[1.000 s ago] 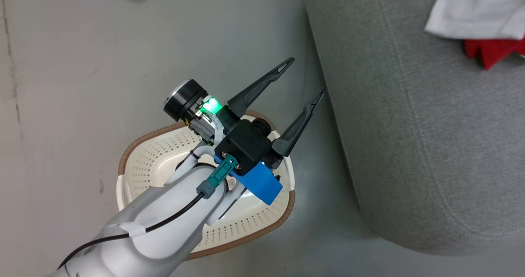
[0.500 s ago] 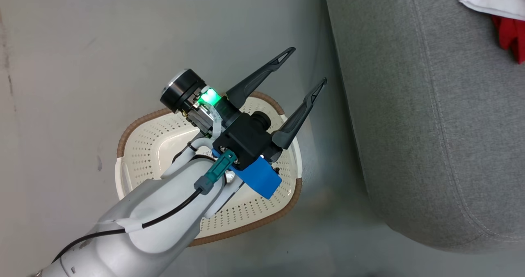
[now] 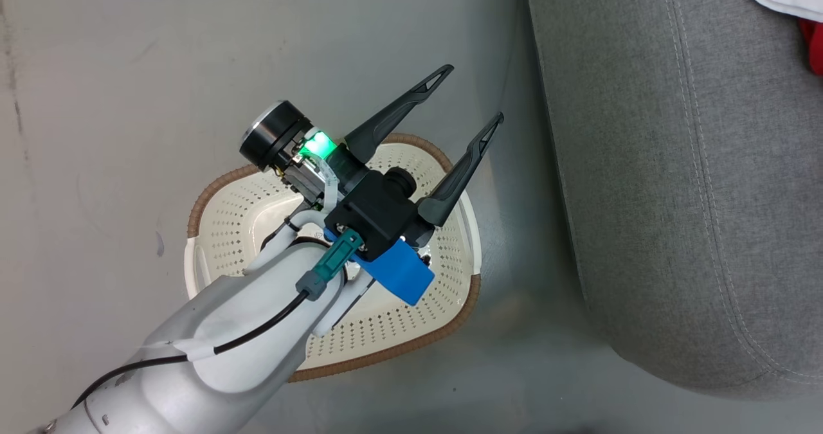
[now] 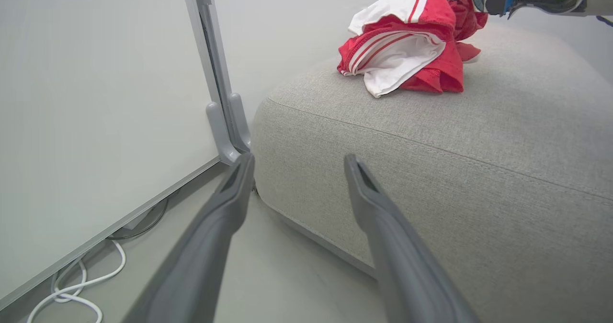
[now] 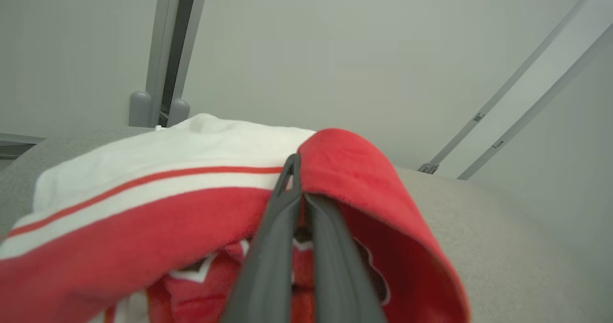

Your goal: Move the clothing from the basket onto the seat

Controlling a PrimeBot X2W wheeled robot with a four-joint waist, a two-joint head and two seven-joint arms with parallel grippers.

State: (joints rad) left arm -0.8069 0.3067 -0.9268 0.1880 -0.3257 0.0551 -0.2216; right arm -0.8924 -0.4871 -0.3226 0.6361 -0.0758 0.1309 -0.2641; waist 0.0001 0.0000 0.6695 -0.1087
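Holds the left gripper (image 3: 470,94) spread wide over the basket (image 3: 222,228). Seemingly clamps the right gripper (image 5: 297,184) on the clothing (image 4: 407,50), heaped on the sofa (image 4: 479,146) beside the basket.

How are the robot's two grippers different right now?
The left gripper is open and empty; the right gripper is shut on the clothing. The left gripper hangs above the basket; the right gripper is over the seat. Both have two long dark fingers.

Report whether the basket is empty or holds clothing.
Empty as far as visible: the basket shows bare perforated walls and floor; the left arm covers its middle.
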